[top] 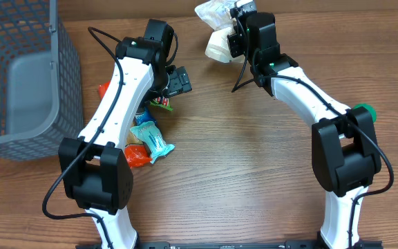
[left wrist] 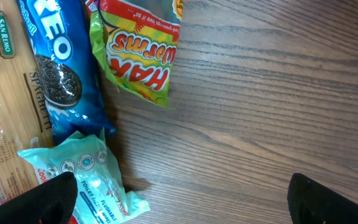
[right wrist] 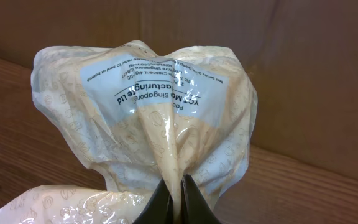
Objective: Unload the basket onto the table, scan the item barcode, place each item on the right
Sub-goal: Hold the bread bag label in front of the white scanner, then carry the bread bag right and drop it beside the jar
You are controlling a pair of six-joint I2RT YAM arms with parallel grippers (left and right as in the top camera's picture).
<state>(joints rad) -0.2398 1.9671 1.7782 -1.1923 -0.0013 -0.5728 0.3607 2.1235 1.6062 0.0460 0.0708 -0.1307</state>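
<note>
Item: cream pouch (right wrist: 166, 118), at the far edge of the counter (top: 254, 194). Right fingers (right wrist: 160, 202): clamped on its crumpled fold. Left fingers (left wrist: 36, 199): wide apart above the snack packets (left wrist: 67, 81). Handling: rotate slowly and present the label flat; no barcode visible yet.

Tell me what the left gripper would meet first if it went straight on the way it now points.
Probably the bare wooden table: the open left gripper points down at it. One finger sits over the teal packet's edge and might touch that first; depth is unclear.
</note>
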